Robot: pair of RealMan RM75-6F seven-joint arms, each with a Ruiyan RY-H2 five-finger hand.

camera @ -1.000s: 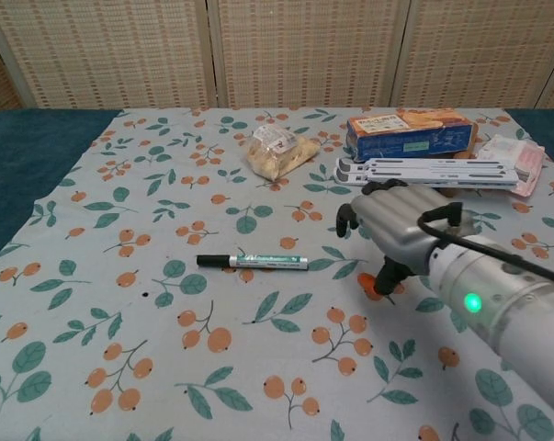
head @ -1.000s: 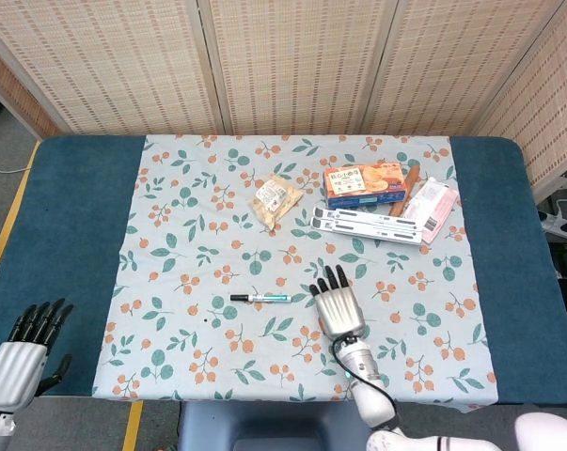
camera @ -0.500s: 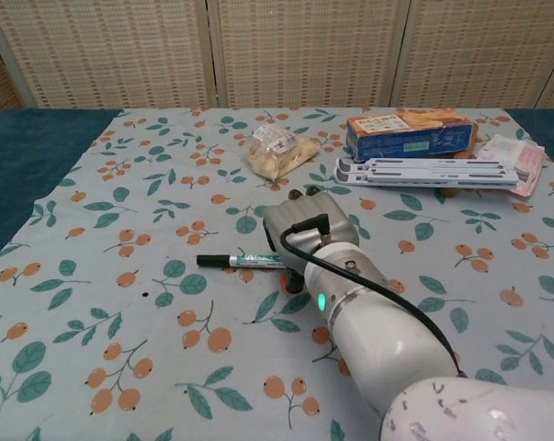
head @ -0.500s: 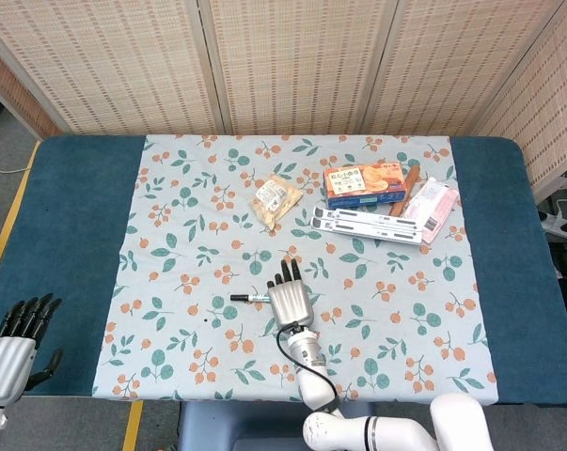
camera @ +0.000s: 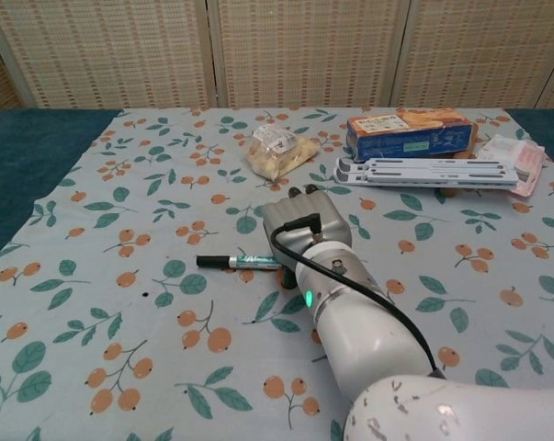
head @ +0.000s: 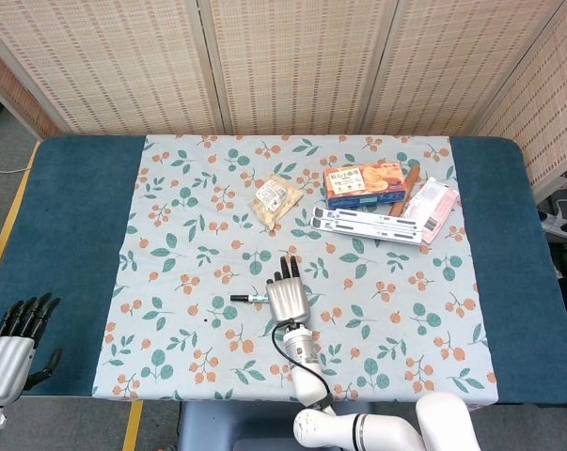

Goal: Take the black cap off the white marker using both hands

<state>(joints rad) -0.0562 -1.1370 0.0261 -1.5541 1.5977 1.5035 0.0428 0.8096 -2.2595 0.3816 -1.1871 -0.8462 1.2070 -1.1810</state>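
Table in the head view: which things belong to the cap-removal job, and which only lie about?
For the job:
white marker
black cap
right hand, over the marker
left hand, off the cloth

Lying about:
snack bag
orange box
white folded stand
pink packet

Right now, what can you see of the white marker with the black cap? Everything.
The white marker with the black cap lies flat on the floral tablecloth, roughly crosswise, cap end pointing to the robot's left. The barrel looks like plastic with a green printed label; the cap is on. Its other end is hidden under the right hand, which sits over it with fingers extended in the head view; actual contact cannot be confirmed.
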